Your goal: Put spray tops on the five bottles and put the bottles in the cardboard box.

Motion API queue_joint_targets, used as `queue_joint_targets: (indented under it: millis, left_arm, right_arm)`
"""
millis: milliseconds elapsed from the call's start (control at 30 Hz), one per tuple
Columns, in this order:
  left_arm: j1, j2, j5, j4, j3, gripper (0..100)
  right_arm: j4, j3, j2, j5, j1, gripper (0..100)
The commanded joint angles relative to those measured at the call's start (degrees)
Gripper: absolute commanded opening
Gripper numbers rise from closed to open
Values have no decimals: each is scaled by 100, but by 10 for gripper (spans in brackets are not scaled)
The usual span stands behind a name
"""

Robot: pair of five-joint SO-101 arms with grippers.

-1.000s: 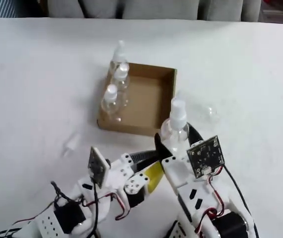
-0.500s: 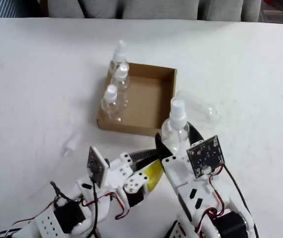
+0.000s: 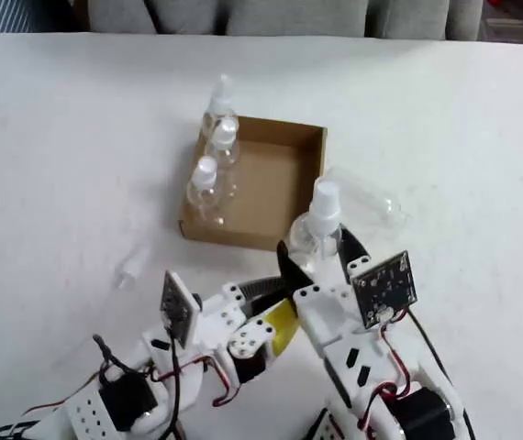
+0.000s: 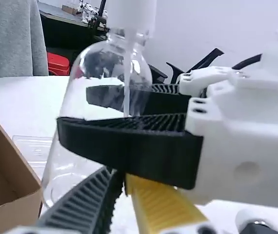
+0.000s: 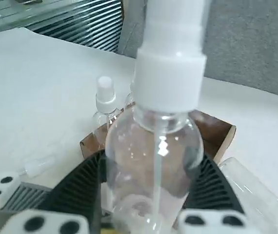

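Note:
My right gripper is shut on a clear bottle with a white spray top, held upright just off the near right corner of the cardboard box. The right wrist view has this bottle close up between black fingers. Three capped bottles stand along the box's left wall. A clear bottle without a top lies right of the box. A loose spray top lies on the table to the left. My left gripper, one black and one yellow finger, sits shut and empty right under the held bottle.
The white table stretches wide around the box. Both arms' bodies and cables crowd the near edge. Grey chair backs stand beyond the far edge. The box's right half holds nothing.
My right gripper has carried the bottle slightly left and farther away, closer to the box's near right corner. The left arm has kept still.

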Motion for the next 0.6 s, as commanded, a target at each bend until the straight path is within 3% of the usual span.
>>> queue_joint_targets:
  millis: [0,300,567]
  left_arm:
    - [-48,505,-475,-35,18,20]
    - [-505,2264,-563,-1969,18,20]
    - [-796,2334,-554,-2145,9,20]
  right_arm:
    - [-145,-176,40,-105,-356,15]
    - [-101,-158,40,-105,-180,15]
    - [-101,-132,48,-105,-40,15]
